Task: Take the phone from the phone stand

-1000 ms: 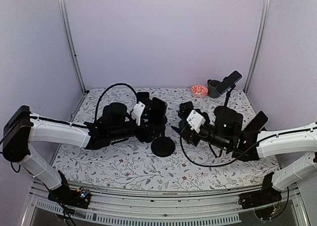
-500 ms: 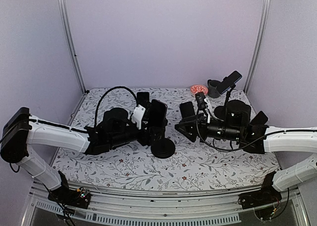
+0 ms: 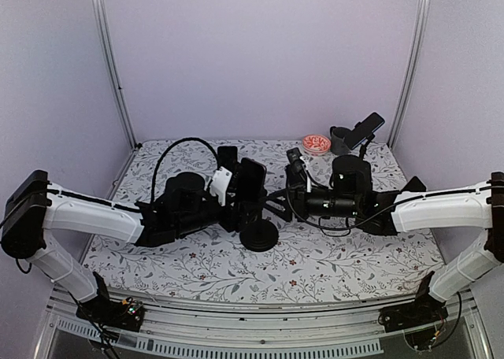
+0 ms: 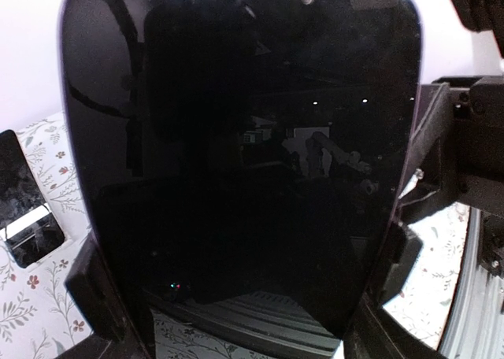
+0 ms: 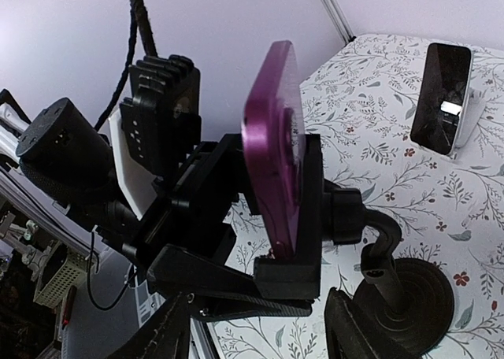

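Note:
The phone (image 3: 252,179) has a black screen and a purple back (image 5: 276,138). It stands upright in the black stand's cradle (image 5: 303,217), above the round base (image 3: 259,235). The screen fills the left wrist view (image 4: 236,138). My left gripper (image 3: 242,195) straddles the phone, with one finger (image 4: 102,296) against each side edge, and looks closed on it. My right gripper (image 3: 276,205) is open and empty. Its fingers (image 5: 169,327) reach in low behind the cradle, beside the stand's neck (image 5: 382,245).
A second stand with a phone (image 3: 366,129), a dark cup (image 3: 340,141) and a red bowl (image 3: 316,144) sit at the back right. Another dark phone leans on a white holder (image 5: 445,95) behind the left gripper. A black object (image 3: 411,192) lies at the right.
My right arm has swung left, its wrist has turned, and its open gripper now sits at the stand behind the phone. My left gripper has stayed at the phone.

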Motion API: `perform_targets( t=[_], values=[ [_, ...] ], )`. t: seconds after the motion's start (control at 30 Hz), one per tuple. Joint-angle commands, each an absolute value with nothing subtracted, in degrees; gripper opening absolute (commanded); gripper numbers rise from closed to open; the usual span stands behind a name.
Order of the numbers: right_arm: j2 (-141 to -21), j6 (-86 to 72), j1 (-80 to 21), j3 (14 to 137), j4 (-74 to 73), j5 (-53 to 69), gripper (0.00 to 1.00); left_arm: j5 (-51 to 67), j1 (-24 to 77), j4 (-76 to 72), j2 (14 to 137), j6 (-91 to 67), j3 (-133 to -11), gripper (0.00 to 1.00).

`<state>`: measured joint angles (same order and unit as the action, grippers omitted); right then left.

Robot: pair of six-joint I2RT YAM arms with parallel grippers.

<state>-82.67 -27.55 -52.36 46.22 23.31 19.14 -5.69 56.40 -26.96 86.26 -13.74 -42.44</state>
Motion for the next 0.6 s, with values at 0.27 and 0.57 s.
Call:
perform_targets(
  t=[0.27, 0.57],
  values=[
    [-87.37, -26.81, -52.24, 51.35, 25.84, 19.56, 0.50, -6.39, 57.65, -28.21, 86.50, -13.27, -43.77, 0.20],
    [-87.66, -27.59, -52.28, 51.16, 25.49, 18.92, 0.35, -7.20, 57.65, -27.86, 86.84, -13.27, -44.27, 0.18]
  ],
)
